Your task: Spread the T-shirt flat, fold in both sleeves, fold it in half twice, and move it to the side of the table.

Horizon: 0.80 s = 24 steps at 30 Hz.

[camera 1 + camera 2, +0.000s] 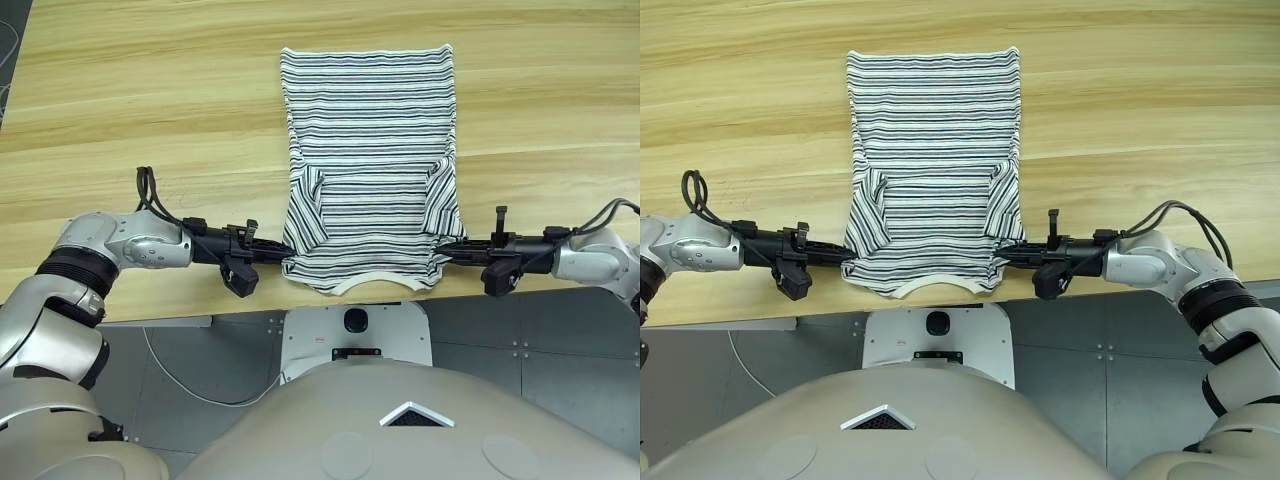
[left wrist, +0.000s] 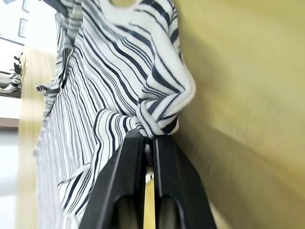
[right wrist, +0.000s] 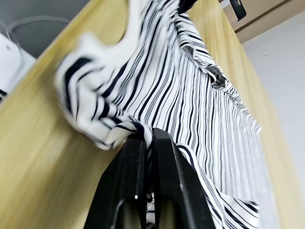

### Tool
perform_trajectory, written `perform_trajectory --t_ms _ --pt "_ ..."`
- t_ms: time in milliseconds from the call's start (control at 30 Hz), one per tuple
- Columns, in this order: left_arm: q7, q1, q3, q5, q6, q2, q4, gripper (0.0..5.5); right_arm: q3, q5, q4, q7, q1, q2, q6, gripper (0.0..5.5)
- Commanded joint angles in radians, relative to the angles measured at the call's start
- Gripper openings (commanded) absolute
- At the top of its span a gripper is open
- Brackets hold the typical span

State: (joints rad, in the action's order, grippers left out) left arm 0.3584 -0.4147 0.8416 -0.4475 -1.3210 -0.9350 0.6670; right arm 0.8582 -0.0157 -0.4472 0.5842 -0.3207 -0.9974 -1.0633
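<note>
- So, the T-shirt [image 1: 368, 165] is a black-and-white striped one, lying on the wooden tabletop [image 1: 150, 100] roughly in the middle, between the two arms.
- It's laid out lengthwise: the hem [image 1: 365, 52] is at the far end and the white collar [image 1: 368, 285] sits right at the tabletop's near edge, closest to the robot.
- Both sleeves are already folded in over the body. The left sleeve [image 1: 312, 200] and right sleeve [image 1: 443, 195] each sit as a slanted flap on top of the lower half.
- The far half looks pretty flat, while the near half is a bit bunched around the shoulders.
- The left gripper [image 1: 275, 250] is right at the near left shoulder corner. In the left wrist view its two black fingers [image 2: 126, 181] are pinched nearly together with a wad of striped fabric squeezed between the tips.
- The right gripper [image 1: 447, 250] mirrors that on the near right shoulder corner. The right wrist view shows its fingers [image 3: 128, 181] closed tight on a fold of the cloth.
- Both forearms come in from the sides, low and about level, running along the near edge of the tabletop and pointing inward toward each other with the shirt in between.
</note>
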Motion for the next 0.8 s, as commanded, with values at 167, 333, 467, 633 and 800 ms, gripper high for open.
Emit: perform_trajectory --t_ms 167,333,467,633,800 --pt "0.468 0.128 0.119 0.467 0.249 -0.131 -0.262 0.11 -0.093 -0.412 0.301 0.514 0.104 -0.144 0.413 0.10" --pt "0.663 0.152 0.018 0.673 0.407 -0.145 -0.307 0.11 -0.223 -0.473 0.345 0.627 0.176 -0.117 0.542 0.10" --pt "0.795 0.154 -0.138 0.907 0.569 -0.075 -0.274 0.11 -0.348 -0.575 0.325 0.629 0.193 -0.012 0.674 0.10" --pt "0.977 0.128 -0.295 1.022 0.796 0.101 -0.070 0.11 -0.458 -0.613 0.167 0.585 0.110 0.205 0.890 0.10" --pt "1.114 0.048 -0.461 1.079 1.017 0.235 0.054 0.11 -0.581 -0.599 0.002 0.532 0.015 0.400 0.947 0.10"
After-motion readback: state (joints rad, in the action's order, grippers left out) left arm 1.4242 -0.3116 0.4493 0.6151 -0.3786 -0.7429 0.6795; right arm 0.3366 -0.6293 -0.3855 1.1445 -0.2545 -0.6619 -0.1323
